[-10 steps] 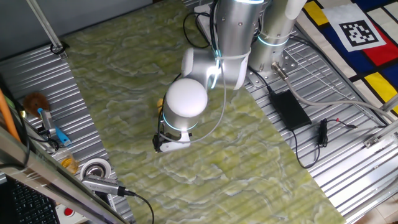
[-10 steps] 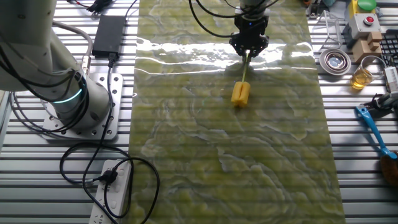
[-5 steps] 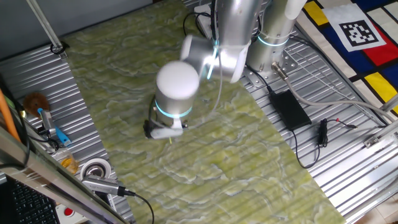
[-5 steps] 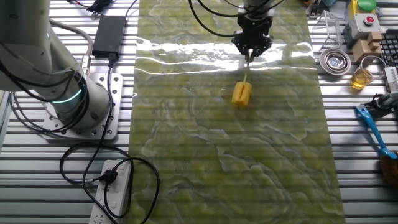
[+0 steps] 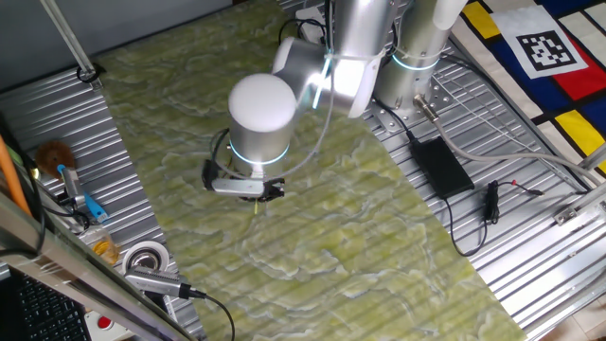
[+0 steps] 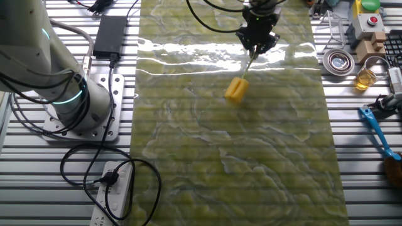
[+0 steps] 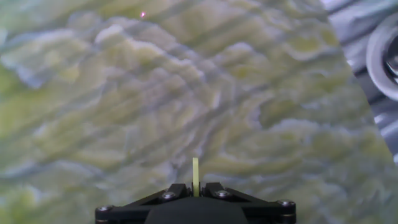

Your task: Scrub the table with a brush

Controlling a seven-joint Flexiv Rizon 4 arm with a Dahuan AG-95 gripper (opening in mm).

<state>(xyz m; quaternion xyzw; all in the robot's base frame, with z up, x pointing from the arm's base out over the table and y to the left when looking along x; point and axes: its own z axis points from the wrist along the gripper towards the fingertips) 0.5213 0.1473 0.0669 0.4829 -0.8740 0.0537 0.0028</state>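
Yellow-green marbling fills the middle of the frame: the table (image 6: 188,157), a broad flat sheet with wavy, streaked veins, glossy enough to throw a white glare band across its upper part in the other fixed view. To its left lies ribbed grey metal panelling (image 6: 38,188) with a black power brick (image 6: 108,34) at upper left.

Upper centre of that view, my claw (image 6: 256,45) is pinched on the thin yellow-green stick handle of the small brush (image 6: 236,90); its chunky yellow sponge-like head hangs below and left of my fingers, held above the marbled surface as far as I can judge. I hold the stick by its far end, tilted, so the head and my fingers both stay clear of the sheet. In the hand view the stick shows as a pale sliver between my black fingertips at bottom centre.

At the right edge sits a blue-handled tool (image 6: 375,129), well apart, untouched.

I judge the brush has been picked up and is held in the air.
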